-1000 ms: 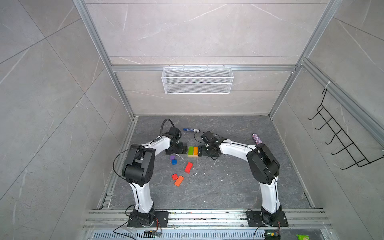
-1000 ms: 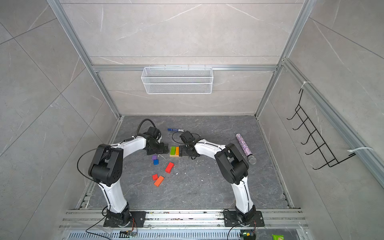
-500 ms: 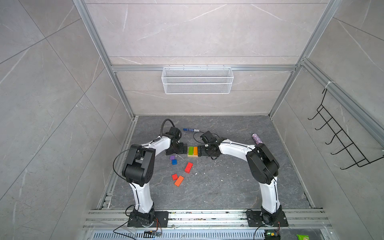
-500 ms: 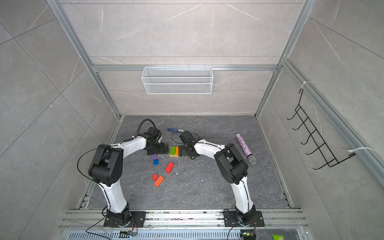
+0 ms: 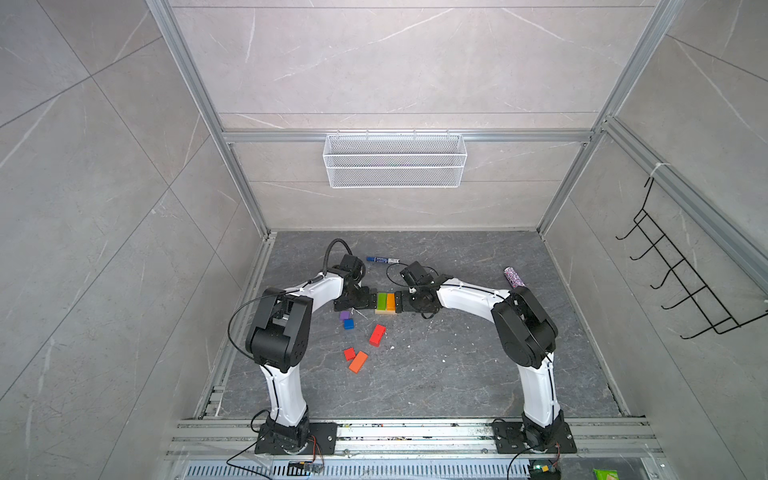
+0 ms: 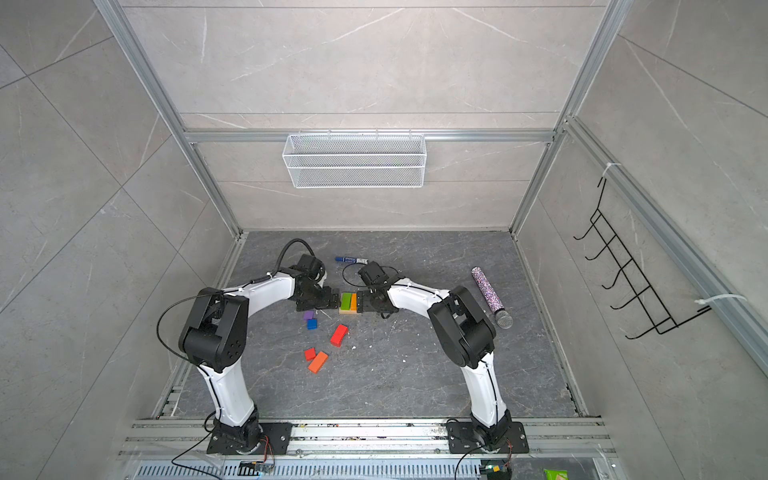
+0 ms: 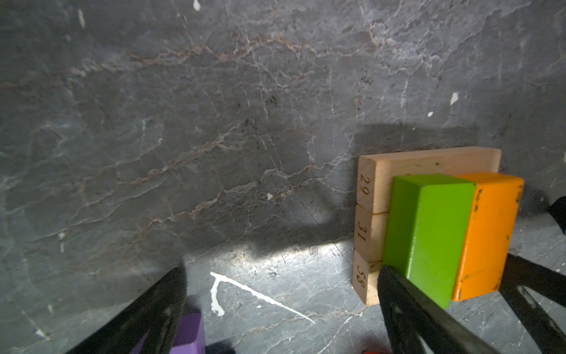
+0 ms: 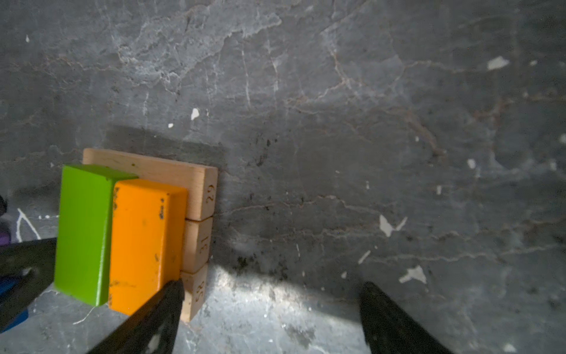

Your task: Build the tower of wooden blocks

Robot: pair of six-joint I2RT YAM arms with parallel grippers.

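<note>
The tower so far is two layers, sitting mid-counter between the arms. Three plain tan wooden oblongs (image 7: 370, 196) lie side by side on the dark stone counter (image 7: 214, 122), and a green wooden oblong (image 7: 428, 236) and an orange wooden oblong (image 7: 490, 233) lie flush together across them.

The left pincer (image 7: 278, 275) stands wide open and empty on the green side. The right pincer (image 8: 272, 286) is likewise open and empty on the orange side. One finger of each sits right at a corner of the stack (whether touching or just clear cannot be told).

That closeness is the main hazard. A sideways drift, or a lift that is not straight, would likely drag a painted oblong off the tan layer or push the three unjoined tan pieces apart.

Among the loose pieces, a small purple wooden cube (image 5: 344, 315), a small blue wooden cube (image 5: 348, 324) and a red wooden oblong (image 5: 377, 335) lie near the left arm, so a careless sweep could scatter them too.
</note>
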